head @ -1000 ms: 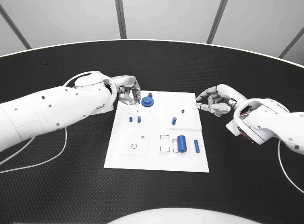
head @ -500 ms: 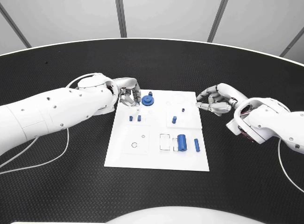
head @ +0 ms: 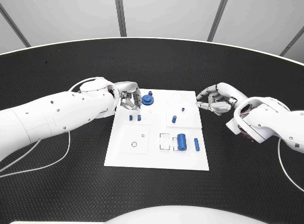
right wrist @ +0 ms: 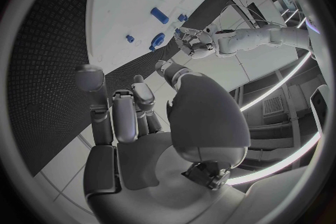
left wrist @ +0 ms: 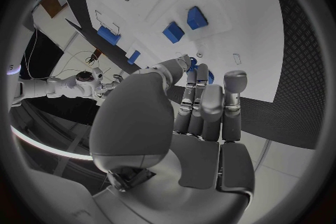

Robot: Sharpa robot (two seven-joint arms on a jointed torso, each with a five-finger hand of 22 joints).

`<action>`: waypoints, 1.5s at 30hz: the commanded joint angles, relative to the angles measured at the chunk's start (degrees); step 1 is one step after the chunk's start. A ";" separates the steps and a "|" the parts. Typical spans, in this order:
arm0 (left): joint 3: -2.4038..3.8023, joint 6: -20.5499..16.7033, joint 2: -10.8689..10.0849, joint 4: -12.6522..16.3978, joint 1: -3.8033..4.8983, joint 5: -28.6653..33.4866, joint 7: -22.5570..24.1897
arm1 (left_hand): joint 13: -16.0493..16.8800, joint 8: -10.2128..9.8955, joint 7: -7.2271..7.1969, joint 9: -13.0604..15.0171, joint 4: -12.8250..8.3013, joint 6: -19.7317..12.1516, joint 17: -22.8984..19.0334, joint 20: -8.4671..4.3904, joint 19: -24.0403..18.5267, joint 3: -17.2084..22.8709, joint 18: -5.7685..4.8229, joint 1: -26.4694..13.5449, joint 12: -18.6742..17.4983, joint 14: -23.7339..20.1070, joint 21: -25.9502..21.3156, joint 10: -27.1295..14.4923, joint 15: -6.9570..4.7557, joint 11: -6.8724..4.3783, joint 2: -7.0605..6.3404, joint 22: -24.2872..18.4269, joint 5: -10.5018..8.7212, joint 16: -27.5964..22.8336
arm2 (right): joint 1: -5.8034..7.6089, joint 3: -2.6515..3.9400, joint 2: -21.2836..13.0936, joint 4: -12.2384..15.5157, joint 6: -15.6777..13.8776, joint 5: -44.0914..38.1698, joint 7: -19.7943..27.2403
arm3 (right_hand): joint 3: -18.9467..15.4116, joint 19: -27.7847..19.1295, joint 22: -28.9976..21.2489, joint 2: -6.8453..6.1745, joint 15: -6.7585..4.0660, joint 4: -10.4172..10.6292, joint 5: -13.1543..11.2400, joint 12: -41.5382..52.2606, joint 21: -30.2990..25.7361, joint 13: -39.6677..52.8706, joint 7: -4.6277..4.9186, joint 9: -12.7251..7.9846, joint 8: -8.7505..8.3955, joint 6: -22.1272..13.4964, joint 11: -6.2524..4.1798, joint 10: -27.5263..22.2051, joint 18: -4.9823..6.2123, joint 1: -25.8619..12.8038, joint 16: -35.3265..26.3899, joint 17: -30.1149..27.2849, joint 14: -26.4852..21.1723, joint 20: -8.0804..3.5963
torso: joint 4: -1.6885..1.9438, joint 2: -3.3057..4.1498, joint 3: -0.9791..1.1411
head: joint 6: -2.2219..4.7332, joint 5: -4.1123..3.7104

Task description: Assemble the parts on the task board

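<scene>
The left hand (head: pixel 130 99) hovers at the task board (head: pixel 159 161), fingers curled, perhaps pinching a small part; the blue gear (head: pixel 148 100) stands just beside it. The right hand (head: pixel 215 99) waits open, empty. It should lower slowly, straight

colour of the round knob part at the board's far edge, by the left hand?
Blue. The round knob part shows best in the head view, on the white task board.
</scene>
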 commanded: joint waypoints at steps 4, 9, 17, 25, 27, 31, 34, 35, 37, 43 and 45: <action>0.00 0.03 0.04 -0.41 -0.11 -0.12 -0.03 | 0.07 0.11 0.12 0.06 -0.46 0.37 -0.09 0.03 0.33 0.00 -0.55 -0.05 -0.36 0.09 0.07 0.49 -0.20 0.10 -0.06 -0.04 -0.25 -0.12 | 0.00 0.00 -0.03 0.01 0.01 0.00 -0.01 | 0.37 0.08 -0.03 -0.07 -0.38 -0.01 0.28 0.13 -0.16 0.06 0.12 -0.06 0.27 -0.47 -0.17 0.23 0.89 0.41 -0.21 1.36 2.63 -0.11 | 0.03 0.02 0.01 | -0.02 0.01; -0.01 0.06 -0.01 -0.66 -0.14 -0.18 -0.08 | 0.08 0.09 0.12 0.06 -0.51 0.37 -0.10 0.02 0.35 0.03 -0.56 0.01 -0.38 0.09 0.09 0.50 -0.20 0.10 -0.06 -0.01 -0.25 -0.13 | 0.00 0.00 -0.05 0.02 0.01 0.00 -0.01 | 0.37 0.08 -0.03 -0.07 -0.38 -0.01 0.28 0.13 -0.16 0.06 0.12 -0.06 0.27 -0.47 -0.17 0.23 0.89 0.41 -0.21 1.36 2.63 -0.11 | 0.04 -0.02 -0.02 | -0.09 0.03; -0.01 0.29 0.53 -1.28 -0.18 -0.26 -0.05 | 0.08 0.07 0.13 0.06 -0.57 0.38 -0.16 0.02 0.35 0.06 -0.56 0.10 -0.41 0.07 0.09 0.52 -0.20 0.10 -0.06 -0.02 -0.26 -0.16 | 0.00 0.00 -0.06 0.08 0.01 0.00 0.00 | 0.37 0.08 -0.03 -0.07 -0.38 -0.01 0.28 0.13 -0.16 0.06 0.12 -0.06 0.27 -0.47 -0.17 0.23 0.89 0.41 -0.21 1.36 2.63 -0.11 | -0.06 0.00 0.02 | -0.08 0.06; -0.02 0.46 1.17 -2.01 -0.48 -0.30 0.08 | 0.09 0.05 0.15 0.07 -0.64 0.39 -0.14 0.01 0.33 0.10 -0.55 0.19 -0.45 0.09 0.06 0.53 -0.20 0.11 -0.06 -0.05 -0.26 -0.16 | 0.00 0.00 -0.21 0.25 0.01 0.00 -0.04 | 0.37 0.08 -0.03 -0.07 -0.38 -0.01 0.28 0.13 -0.16 0.06 0.12 -0.06 0.27 -0.47 -0.17 0.23 0.89 0.41 -0.21 1.36 2.63 -0.11 | -0.04 0.07 0.01 | -0.19 -0.14; -0.03 0.54 1.37 -2.24 -0.54 -0.31 0.08 | 0.09 0.05 0.15 0.07 -0.64 0.39 -0.14 0.01 0.33 0.10 -0.55 0.19 -0.45 0.09 0.06 0.53 -0.20 0.11 -0.06 -0.05 -0.26 -0.16 | 0.00 0.00 -0.23 0.29 0.01 0.00 -0.04 | 0.37 0.08 -0.03 -0.07 -0.38 -0.01 0.28 0.13 -0.16 0.06 0.12 -0.06 0.27 -0.47 -0.17 0.23 0.89 0.41 -0.21 1.36 2.63 -0.11 | -0.03 0.03 0.02 | -0.25 -0.16; -0.03 0.78 1.65 -2.64 -0.60 -0.38 0.02 | 0.09 0.05 0.15 0.07 -0.64 0.39 -0.14 0.01 0.33 0.10 -0.55 0.19 -0.45 0.09 0.06 0.53 -0.20 0.11 -0.06 -0.05 -0.26 -0.16 | 0.00 0.00 -0.27 0.35 0.01 0.00 -0.05 | 0.37 0.08 -0.03 -0.07 -0.38 -0.01 0.28 0.13 -0.16 0.06 0.12 -0.06 0.27 -0.47 -0.17 0.23 0.89 0.41 -0.21 1.36 2.63 -0.11 | -0.05 0.01 0.04 | -0.40 -0.13; -0.03 0.96 1.73 -2.91 -0.64 -0.59 -0.02 | 0.10 0.03 0.16 0.07 -0.68 0.39 -0.18 0.00 0.37 0.12 -0.56 0.24 -0.48 0.07 0.10 0.54 -0.20 0.11 -0.04 0.01 -0.25 -0.18 | 0.00 0.00 -0.31 0.38 0.00 0.00 -0.05 | 0.37 0.08 -0.03 -0.07 -0.38 -0.01 0.28 0.13 -0.16 0.06 0.12 -0.06 0.27 -0.47 -0.17 0.23 0.89 0.41 -0.21 1.36 2.63 -0.11 | -0.04 0.02 0.02 | -0.42 -0.16; -0.03 0.99 1.72 -2.96 -0.65 -0.66 -0.03 | 0.10 0.03 0.16 0.07 -0.68 0.39 -0.18 0.00 0.37 0.12 -0.56 0.24 -0.48 0.07 0.10 0.54 -0.20 0.11 -0.04 0.01 -0.25 -0.18 | 0.00 0.00 -0.33 0.40 0.00 0.00 -0.05 | 0.37 0.08 -0.03 -0.07 -0.38 -0.01 0.28 0.13 -0.16 0.06 0.12 -0.06 0.27 -0.47 -0.17 0.23 0.89 0.41 -0.21 1.36 2.63 -0.11 | -0.03 0.01 0.02 | -0.43 -0.17; -0.04 1.06 1.66 -3.05 -0.67 -0.81 -0.07 | 0.10 0.03 0.16 0.07 -0.68 0.39 -0.18 0.00 0.37 0.12 -0.56 0.24 -0.48 0.07 0.10 0.54 -0.20 0.11 -0.04 0.01 -0.25 -0.18 | 0.00 0.00 -0.36 0.42 -0.02 0.00 -0.05 | 0.37 0.08 -0.03 -0.07 -0.38 -0.01 0.28 0.13 -0.16 0.06 0.12 -0.06 0.27 -0.47 -0.17 0.23 0.89 0.41 -0.21 1.36 2.63 -0.11 | 0.00 0.00 0.04 | -0.48 -0.19; -0.04 1.10 1.53 -3.07 -0.68 -0.96 -0.13 | 0.10 0.03 0.17 0.07 -0.71 0.41 -0.31 0.00 0.37 0.15 -0.57 0.29 -0.49 0.03 0.11 0.56 -0.20 0.12 -0.03 0.01 -0.25 -0.23 | 0.00 0.00 -0.38 0.45 -0.03 0.00 -0.06 | 0.37 0.08 -0.03 -0.07 -0.38 -0.01 0.28 0.13 -0.16 0.06 0.12 -0.06 0.27 -0.47 -0.17 0.23 0.89 0.41 -0.21 1.36 2.63 -0.11 | 0.04 0.00 -0.01 | -0.52 -0.19; -0.04 1.10 1.51 -3.05 -0.68 -0.97 -0.13 | 0.10 0.03 0.17 0.07 -0.71 0.41 -0.31 0.00 0.37 0.15 -0.57 0.29 -0.49 0.03 0.11 0.56 -0.20 0.12 -0.03 0.01 -0.25 -0.23 | 0.00 0.00 -0.38 0.45 -0.02 0.00 -0.06 | 0.37 0.08 -0.03 -0.07 -0.38 -0.01 0.28 0.13 -0.16 0.06 0.12 -0.06 0.27 -0.47 -0.17 0.23 0.89 0.41 -0.21 1.36 2.63 -0.11 | 0.01 -0.02 -0.02 | -0.55 -0.12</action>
